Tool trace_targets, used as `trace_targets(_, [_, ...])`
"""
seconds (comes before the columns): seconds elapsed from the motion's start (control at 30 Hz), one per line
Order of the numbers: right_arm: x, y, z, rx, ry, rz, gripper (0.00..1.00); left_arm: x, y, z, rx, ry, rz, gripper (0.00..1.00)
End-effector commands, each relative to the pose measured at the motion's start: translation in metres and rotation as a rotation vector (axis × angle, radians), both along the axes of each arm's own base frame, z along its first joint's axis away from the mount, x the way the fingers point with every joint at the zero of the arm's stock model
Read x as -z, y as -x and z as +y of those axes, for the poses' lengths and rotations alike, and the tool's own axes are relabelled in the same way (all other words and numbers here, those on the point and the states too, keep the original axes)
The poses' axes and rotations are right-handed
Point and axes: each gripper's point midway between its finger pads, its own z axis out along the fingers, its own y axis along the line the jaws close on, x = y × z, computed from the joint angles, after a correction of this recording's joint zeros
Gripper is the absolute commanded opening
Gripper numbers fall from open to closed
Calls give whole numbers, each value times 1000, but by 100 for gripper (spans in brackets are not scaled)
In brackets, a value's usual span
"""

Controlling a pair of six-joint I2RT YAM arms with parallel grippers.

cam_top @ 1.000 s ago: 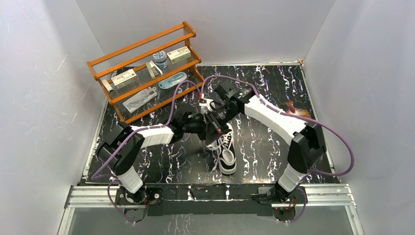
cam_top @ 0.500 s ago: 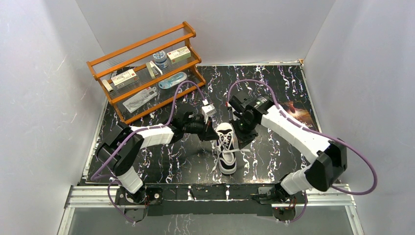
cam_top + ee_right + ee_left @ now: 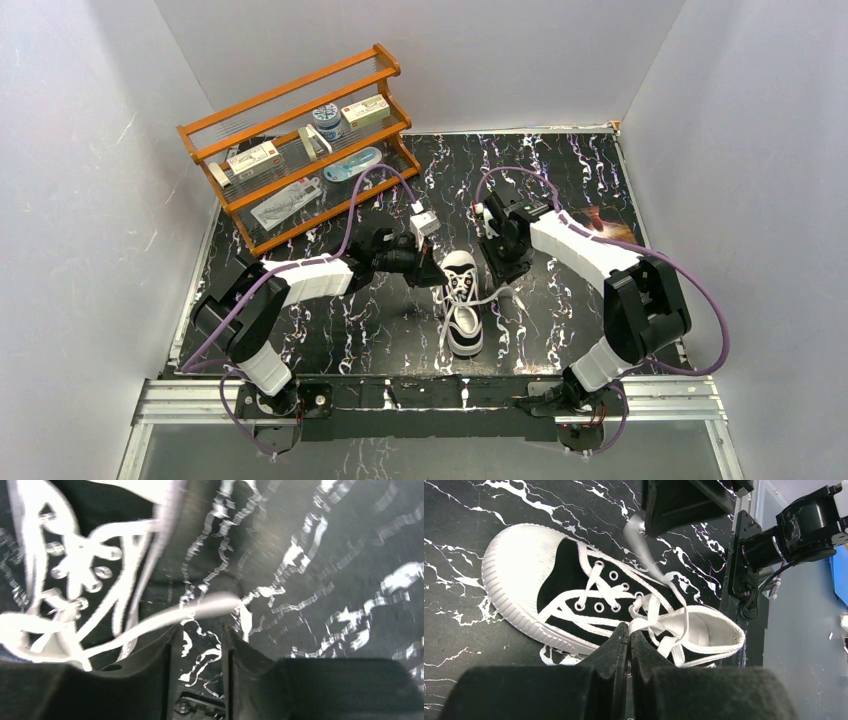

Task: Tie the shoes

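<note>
One sneaker, between left claw, right claw

1. No text, brand or number can be read in any view.
2. Boxes on the rack carry pale labels with red marks; the print is too small to read.
3. Tin: patterned lid, illegible.
4. Shoe: nothing legible.
</note>
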Motion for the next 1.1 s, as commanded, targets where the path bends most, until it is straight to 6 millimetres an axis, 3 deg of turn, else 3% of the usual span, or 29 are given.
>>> trace_targets(0.0, [-36,-8,58,-360,-364,-160,50,-27,6,0,11,78,-29,0])
trace_targets(0.07, [-52,-23,60,-405,-383,-322,68,-26,7,0,6,83,-26,0])
trace_targets(0.13, [-66,-24,71,-498,-447,-393,74,-25,8,0,12,83,-17,0])
trace_targets(0.17, [-71,-12,80,-591,-512,-385,74,-25,9,1,13,83,-11,0])
trace_targets(0.27, [-72,33,106,-853,-707,-385,72,-28,13,1,27,99,-13,0])
trace_targets(0.37, [-73,46,103,-977,-761,-534,69,-29,16,2,43,96,-17,0])
trace_targets(0.47, [-64,47,89,-1014,-726,-593,67,-26,16,3,45,79,-15,0])
trace_targets(0.63, [-34,51,69,-986,-701,-506,57,-25,18,3,44,93,-9,0])
trace_targets(0.73, [-29,51,68,-970,-707,-511,54,-24,19,3,51,94,1,0])
trace_targets(0.83, [-21,50,69,-950,-723,-496,43,-28,19,1,56,104,-1,0])
trace_targets(1.07, [-21,45,73,-933,-738,-510,43,-28,20,3,57,92,-2,0])
